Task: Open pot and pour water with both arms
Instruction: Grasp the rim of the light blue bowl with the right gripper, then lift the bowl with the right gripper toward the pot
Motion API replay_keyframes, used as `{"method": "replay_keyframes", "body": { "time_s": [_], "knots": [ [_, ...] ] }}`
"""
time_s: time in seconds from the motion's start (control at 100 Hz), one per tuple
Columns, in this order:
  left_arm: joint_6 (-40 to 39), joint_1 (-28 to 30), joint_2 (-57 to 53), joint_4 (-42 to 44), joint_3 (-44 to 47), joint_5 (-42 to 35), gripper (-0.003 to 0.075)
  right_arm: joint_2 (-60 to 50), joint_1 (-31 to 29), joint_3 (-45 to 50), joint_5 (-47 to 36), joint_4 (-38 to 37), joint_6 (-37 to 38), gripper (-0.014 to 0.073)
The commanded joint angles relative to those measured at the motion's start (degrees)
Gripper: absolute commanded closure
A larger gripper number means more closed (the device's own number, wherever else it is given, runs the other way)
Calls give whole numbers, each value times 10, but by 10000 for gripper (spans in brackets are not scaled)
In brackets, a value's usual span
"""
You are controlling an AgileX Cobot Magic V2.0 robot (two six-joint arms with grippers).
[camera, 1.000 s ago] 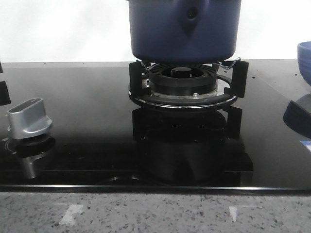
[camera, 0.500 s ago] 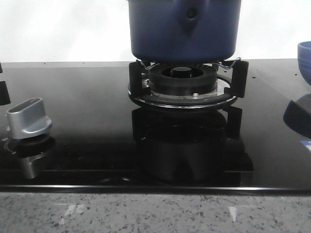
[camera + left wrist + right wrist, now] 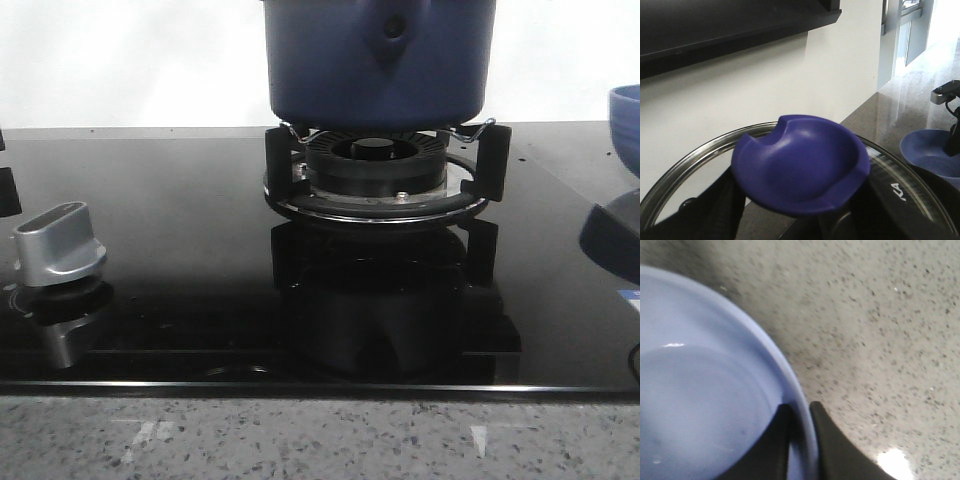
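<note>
**Pot on the burner, lid knob in the left jaws, bowl rim in the right**

The pot is dark blue and round-bottomed, with a pointed bracket pierced by a hole on its front wall. It sits on the black burner grate at 12 o'clock on the glossy black hob, which mirrors it.

In the left wrist view the left gripper has its black fingers clamped either side of the dished, matte blue lid knob; the glass lid with its steel rim spreads around the knob.

The right gripper pinches the thin rim of a paler blue bowl, one finger inside and one outside. The bowl stands on speckled stone counter, at 3 o'clock of the pot. A silver control knob stands at 9 o'clock.
</note>
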Motion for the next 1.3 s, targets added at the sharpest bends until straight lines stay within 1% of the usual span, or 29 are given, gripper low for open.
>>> {"method": "replay_keyframes", "body": {
  "time_s": [0.0, 0.09, 0.17, 0.28, 0.47, 0.56, 0.69, 0.84, 1.17, 1.29],
  "knots": [
    [-5, 1, -30, -51, -19, -6, 549, -17, -4, -13, -17, -17, -6, 664],
    [-5, 1, -30, -51, -19, -6, 549, -24, -4, -17, -12, -17, -6, 662],
    [-5, 1, -30, -51, -19, -6, 549, -32, -4, -37, 19, -17, -6, 660],
    [-5, 1, -30, -51, -19, -6, 549, -32, -4, -96, 76, -8, -6, 660],
    [-5, 1, -30, -51, -19, -6, 549, -30, -2, -198, 137, 35, -9, 660],
    [-5, 1, -30, -51, -19, -6, 549, -29, 14, -244, 167, 49, -25, 660],
    [-5, 1, -30, -51, -19, -6, 549, -29, 46, -285, 177, 50, -25, 660],
    [-5, 1, -30, -51, -19, -6, 549, -29, 93, -324, 170, 50, -25, 660],
    [-5, 1, -30, -51, -19, -6, 549, 1, 210, -374, 97, 50, -26, 660],
    [-5, 1, -30, -52, -19, -6, 549, 14, 244, -376, 52, 50, -26, 660]
  ]
}}
